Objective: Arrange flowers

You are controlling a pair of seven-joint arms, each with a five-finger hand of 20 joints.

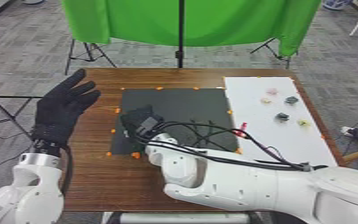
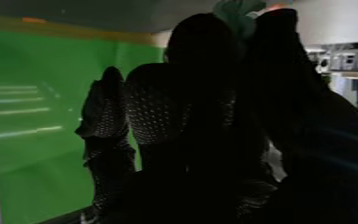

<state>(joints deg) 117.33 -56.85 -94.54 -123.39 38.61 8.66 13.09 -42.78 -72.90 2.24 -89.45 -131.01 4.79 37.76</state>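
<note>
A: Starting with table and room?
B: Yes. Can see a brown wooden table under a rectangular black mat, bordered with small orange marks. Left of the mat, past the table, notice a grey patterned floor; beyond the mat, a hanging bright green cloth and an upright black pole.
A: And further right?
B: Along the mat's right edge, spot a small red thing, too small to make out. Right of the mat, find a long white sheet with little scattered flower-like pieces: pale pink, cream, dark grey-green, another dark one and yellow-green.
A: Now the poses?
B: Left of the mat, see the black-gloved left hand raised, fingers straight and loosely spread, on a white arm rising from the bottom edge. Over the mat's left part, see the black-gloved right hand, on a white arm slanting in from the lower right.
A: Holding anything?
B: Pinching a pale blue-green, petal-like piece between thumb and finger. Can't tell about contact with the mat.
</note>
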